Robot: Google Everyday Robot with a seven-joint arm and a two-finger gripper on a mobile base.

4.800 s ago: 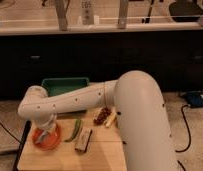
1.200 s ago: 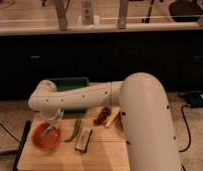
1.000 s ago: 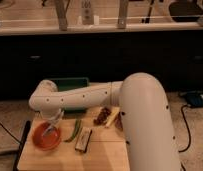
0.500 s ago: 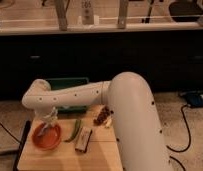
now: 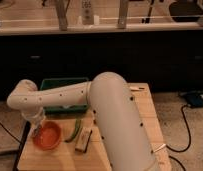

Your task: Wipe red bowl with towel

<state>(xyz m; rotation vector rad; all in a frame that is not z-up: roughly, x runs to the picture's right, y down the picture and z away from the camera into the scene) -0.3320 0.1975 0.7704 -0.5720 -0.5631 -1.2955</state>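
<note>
Setting: dim room with a wooden table (image 5: 145,107) in front of a dark cabinet front; a pale counter ledge runs along the top.
Gripper: the gripper (image 5: 36,125) points down at the near left part of the table, over the left rim of the bowl.
Grip state: cannot tell whether it is released or clenched.
Towel: a small pale scrap, the towel (image 5: 34,133), shows right at the gripper's tip, against the bowl's left edge; I cannot tell whether it is being held.
Red bowl: the red bowl (image 5: 49,137) sits on the table just below and to the right of the gripper, upright, its inside facing up.
Arm: the white arm (image 5: 60,97) rises from the gripper to a bend above it, then runs right to a thick white body.
Long green thing: a long green thing (image 5: 73,130) lies on the table to the right of the gripper, just beyond the bowl.
Tan block: a tan block (image 5: 84,140) lies further right, beside the long green thing.
Green tray: a green tray (image 5: 65,80) stands behind the gripper, partly hidden by the arm.
Floor: far to the right, a blue object (image 5: 196,99) and a black cable (image 5: 187,131) lie off the table.
</note>
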